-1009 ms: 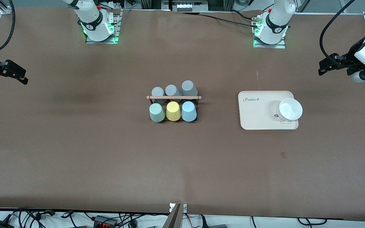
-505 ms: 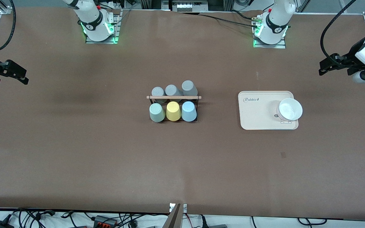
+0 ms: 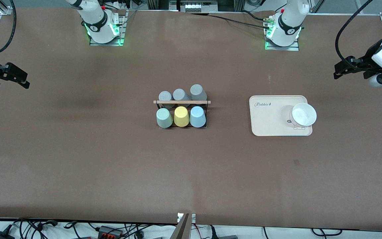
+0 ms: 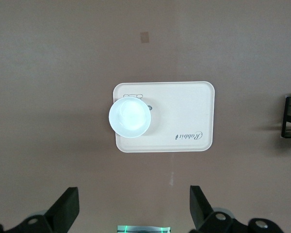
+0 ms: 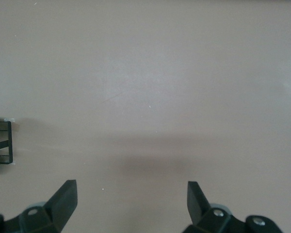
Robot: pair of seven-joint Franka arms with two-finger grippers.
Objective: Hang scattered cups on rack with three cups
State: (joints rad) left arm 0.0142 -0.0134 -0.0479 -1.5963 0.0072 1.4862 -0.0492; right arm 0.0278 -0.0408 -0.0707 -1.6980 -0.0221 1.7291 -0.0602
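- Brown tabletop (image 3: 111,159) fills the front view, with a small black wire rack (image 3: 181,113) near its middle, topped by a light wooden rod.
- Six cups sit upside down on the rack in two rows of three.
- In the row nearer the front camera, a mint-green cup (image 3: 164,118) stands toward the right arm's end, a yellow cup (image 3: 181,116) in the middle, and a light blue cup (image 3: 197,117) toward the left arm's end.
- Three grey cups (image 3: 180,95) fill the row farther from the camera.
- No cup lies loose on the table, so the hanging looks finished.
- A cream tray (image 3: 270,121) lies well apart from the rack, toward the left arm's end, and carries a white bowl (image 3: 304,114).
- The left gripper (image 4: 132,208) hangs above the table at its own end, fingers spread wide and empty, with the tray below its camera.
- The right gripper (image 5: 131,201) hangs over bare table at its own end, fingers also spread wide and empty.
- The rack lies roughly midway between the two grippers, its long side running from one arm's end toward the other; neither arm is clearly nearer.
- Both arms appear to be waiting.
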